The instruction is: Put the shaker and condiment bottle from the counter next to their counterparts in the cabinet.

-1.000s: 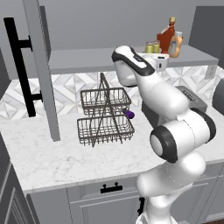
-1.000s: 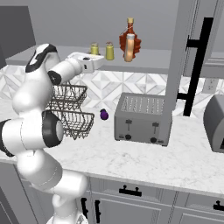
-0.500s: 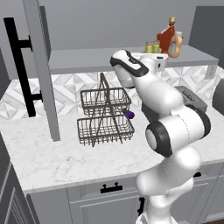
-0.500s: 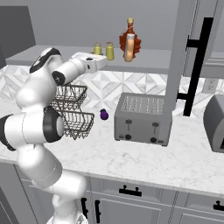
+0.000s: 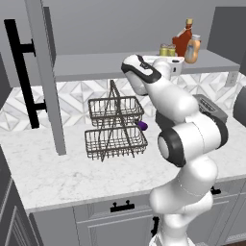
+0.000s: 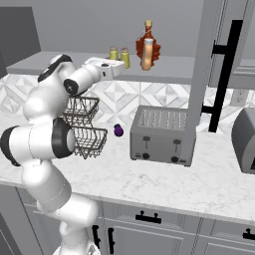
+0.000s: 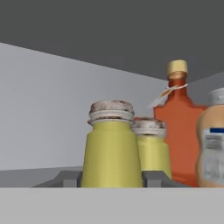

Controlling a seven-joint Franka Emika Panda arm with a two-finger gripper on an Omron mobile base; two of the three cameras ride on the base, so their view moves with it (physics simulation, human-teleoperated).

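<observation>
1. The gripper (image 7: 111, 179) is closed narrowly on the shaker (image 7: 112, 148). In the hand view the two dark finger tips (image 7: 66, 178) press the olive-yellow body low down on either side, and the brownish cap stands clear above them.
2. The held shaker is level with the shelf of the cabinet (image 5: 101, 65), near the shelf's front edge. Whether its base already rests on the shelf I cannot tell.
3. Judging by its look, it is small, stiff and light, with a smooth round wall that could slip or twist in a loose pinch. A firm hold across the widest part of the body, below the cap, suits it best.
4. Just behind the shaker and a little to its right stands the twin shaker (image 7: 151, 146), very close; whether they touch I cannot tell.
5. Right of the shaker stands the condiment bottle (image 7: 212, 140), already on the shelf, white cap up.
6. Behind the twin, farther from the shaker, rises the dark-red bottle (image 7: 178, 109) with its tan stopper.
7. Below the shaker's shelf, the counter (image 5: 57, 178) carries a wire rack (image 5: 115, 127) and a toaster (image 6: 160, 135).
</observation>
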